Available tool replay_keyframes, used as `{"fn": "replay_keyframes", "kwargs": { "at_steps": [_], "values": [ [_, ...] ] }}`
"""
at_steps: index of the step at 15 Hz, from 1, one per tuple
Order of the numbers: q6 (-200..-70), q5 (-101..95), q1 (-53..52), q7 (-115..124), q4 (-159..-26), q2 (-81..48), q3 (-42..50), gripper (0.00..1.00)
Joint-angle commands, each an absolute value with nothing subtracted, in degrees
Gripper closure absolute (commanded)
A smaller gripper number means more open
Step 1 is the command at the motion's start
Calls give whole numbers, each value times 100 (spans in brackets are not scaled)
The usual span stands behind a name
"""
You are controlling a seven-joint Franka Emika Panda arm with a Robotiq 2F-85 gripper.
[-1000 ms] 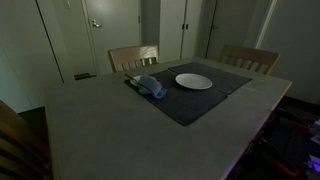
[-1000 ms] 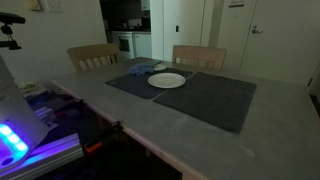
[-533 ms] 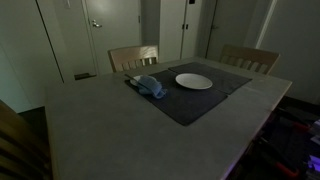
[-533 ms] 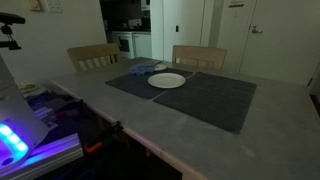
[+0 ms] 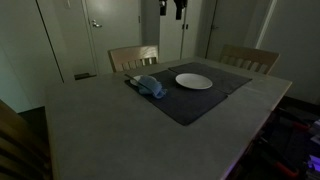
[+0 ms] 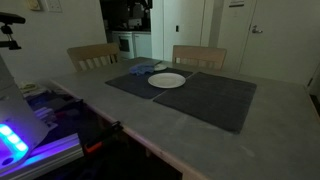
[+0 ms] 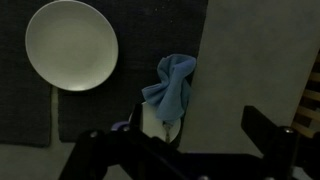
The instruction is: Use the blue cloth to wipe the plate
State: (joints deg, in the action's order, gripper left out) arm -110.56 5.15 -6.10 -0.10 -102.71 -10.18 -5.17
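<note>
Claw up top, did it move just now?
Yes. The claw has come down into view against the door behind it, high above the cloth and plate.

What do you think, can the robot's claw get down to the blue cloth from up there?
Probably yes. The gripper hangs open high above the table, and the blue cloth lies uncovered near the plate on the dark mat. Nothing stands between them, so a straight drop looks free.
</note>
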Motion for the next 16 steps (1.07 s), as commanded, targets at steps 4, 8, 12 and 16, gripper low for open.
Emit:
{"fn": "replay_keyframes", "kwargs": {
  "at_steps": [4,8,12,16],
  "values": [
    [-11077,432,-735,196,-9908,-1825,-582,0],
    [-10990,369,-816,284,-9580,-2357,-571,0],
    [-10895,273,-796,221,-9621,-2389,-563,0],
    [-11009,222,-850,399,-9636,-2456,-530,0]
  ]
}}
